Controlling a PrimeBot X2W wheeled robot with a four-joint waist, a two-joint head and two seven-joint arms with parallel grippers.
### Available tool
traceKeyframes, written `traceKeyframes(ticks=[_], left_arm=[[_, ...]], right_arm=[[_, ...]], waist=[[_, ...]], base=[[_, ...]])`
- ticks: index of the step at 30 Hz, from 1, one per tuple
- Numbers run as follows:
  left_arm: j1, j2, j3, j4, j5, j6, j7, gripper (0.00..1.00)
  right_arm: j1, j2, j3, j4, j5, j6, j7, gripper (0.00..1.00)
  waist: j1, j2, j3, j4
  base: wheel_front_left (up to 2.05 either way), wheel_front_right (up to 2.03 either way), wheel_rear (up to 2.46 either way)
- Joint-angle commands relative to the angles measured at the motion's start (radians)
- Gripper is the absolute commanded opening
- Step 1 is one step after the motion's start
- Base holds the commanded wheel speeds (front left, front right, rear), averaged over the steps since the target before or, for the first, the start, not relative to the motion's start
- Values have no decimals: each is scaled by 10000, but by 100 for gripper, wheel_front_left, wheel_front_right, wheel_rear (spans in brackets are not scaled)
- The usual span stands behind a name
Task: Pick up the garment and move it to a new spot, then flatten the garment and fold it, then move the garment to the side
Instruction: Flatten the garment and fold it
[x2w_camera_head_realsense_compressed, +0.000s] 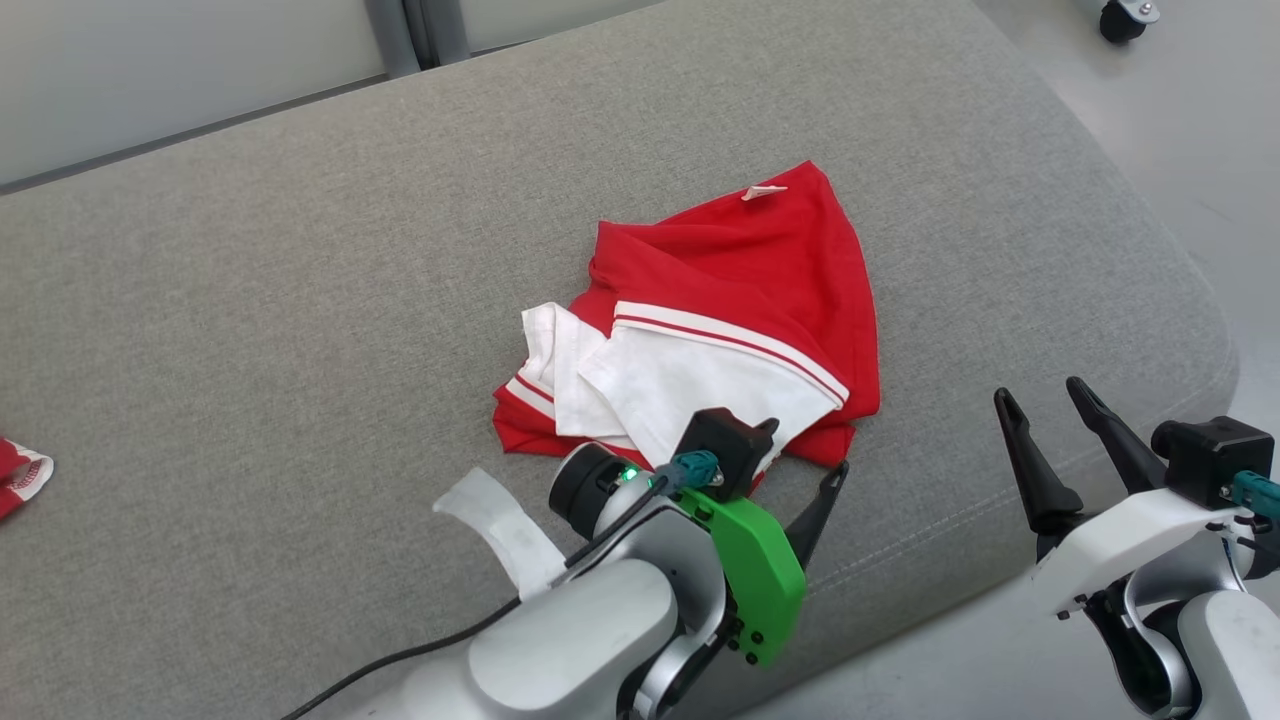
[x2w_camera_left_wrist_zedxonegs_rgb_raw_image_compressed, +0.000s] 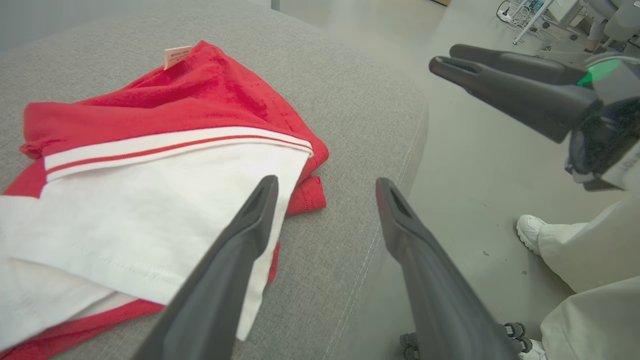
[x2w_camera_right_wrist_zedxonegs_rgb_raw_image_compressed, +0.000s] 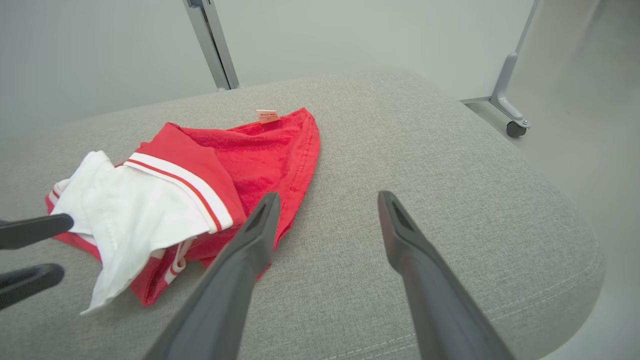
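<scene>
Poised wide over a crumpled shirt (x2w_camera_head_realsense_compressed: 740, 290) lying in the middle of the cushion (x2w_camera_head_realsense_compressed: 300, 250), near the front edge.
Far left: beware the stray red-and-white scrap (x2w_camera_head_realsense_compressed: 20, 475), easily mistaken for the target. Next, the left claw (x2w_camera_left_wrist_zedxonegs_rgb_raw_image_compressed: 326, 182), spread wide and empty with one finger (x2w_camera_left_wrist_zedxonegs_rgb_raw_image_compressed: 240, 240) above the white panel: likely to pinch just the loose top layer and drag the heap into a worse tangle, or sweep it off the near edge. Then the right claw (x2w_camera_head_realsense_compressed: 1040, 392), equally wide and empty, apart from the shirt's right side: liable to close on upholstery alone. Furthest right, mind the person's shoe (x2w_camera_left_wrist_zedxonegs_rgb_raw_image_compressed: 530, 232) on the floor (x2w_camera_left_wrist_zedxonegs_rgb_raw_image_compressed: 475, 150) beside the arms.
</scene>
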Motion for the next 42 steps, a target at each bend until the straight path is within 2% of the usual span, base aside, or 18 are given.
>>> traceKeyframes(ticks=[1, 9, 12, 16, 22, 26, 27, 28, 29, 30, 31, 32, 33, 34, 42], left_arm=[[86, 10, 162, 51, -78, 27, -203, 100], [9, 807, 1125, 812, -143, 899, -969, 100], [321, 1076, 1438, 1291, -370, 1098, -1037, 100], [668, 1117, 1778, 1910, -888, 969, -1005, 100], [915, 835, 2080, 2630, -1409, 751, -1049, 100], [911, 576, 2327, 3092, -1695, 425, -1261, 100], [865, 515, 2350, 3158, -1721, 368, -1320, 97], [824, 454, 2359, 3213, -1742, 306, -1369, 80], [786, 399, 2387, 3265, -1765, 255, -1406, 58], [742, 365, 2399, 3312, -1753, 232, -1442, 45], [690, 331, 2408, 3357, -1752, 199, -1482, 36], [650, 299, 2406, 3384, -1748, 183, -1487, 34], [620, 260, 2397, 3404, -1736, 167, -1492, 24], [597, 232, 2399, 3425, -1721, 178, -1536, 0], [516, 180, 2620, 3670, -1843, 289, -1796, 0]], right_arm=[[144, -8, -73, -11, -66, -14, -40, 100], [284, -12, -170, -13, -170, -12, 37, 100], [303, -18, -141, -44, -164, -14, 72, 100], [331, -42, -125, -90, -153, -12, 82, 100], [243, -34, -91, -153, -142, -12, 126, 100], [206, -49, -63, -184, -128, -14, 68, 100], [208, -49, -58, -189, -128, -12, 64, 100], [216, -43, -61, -194, -129, -12, 55, 100], [226, -44, -76, -190, -125, -14, 45, 100], [237, -47, -95, -176, -121, -13, 48, 100], [246, -52, -105, -159, -118, -14, 41, 100], [252, -54, -111, -144, -121, -13, 29, 100], [254, -47, -118, -133, -125, -14, 24, 100], [256, -34, -133, -122, -130, -14, 21, 100], [216, 43, -125, -78, -154, -13, 2, 100]], waist=[[0, 0, -10, -41], [0, 0, -210, -120], [0, 0, -250, -145], [0, 0, -233, -167], [0, 0, -124, -232], [0, 0, -13, -295], [0, 0, -2, -312], [0, 0, 7, -326], [0, 0, 13, -335], [0, 0, 17, -342], [0, 0, 21, -346], [0, 0, 20, -348], [0, 0, 18, -349], [0, 0, 14, -349], [0, 0, -6, -274]], base=[[0, 0, 0], [0, 0, 0], [0, 0, 0], [0, 0, 0], [0, 0, 0], [0, 0, 0], [0, 0, 0], [0, 0, 0], [0, 0, 0], [0, 0, 0], [0, 0, 0], [0, 0, 0], [0, 0, 0], [0, 0, 0], [0, 0, 0]])
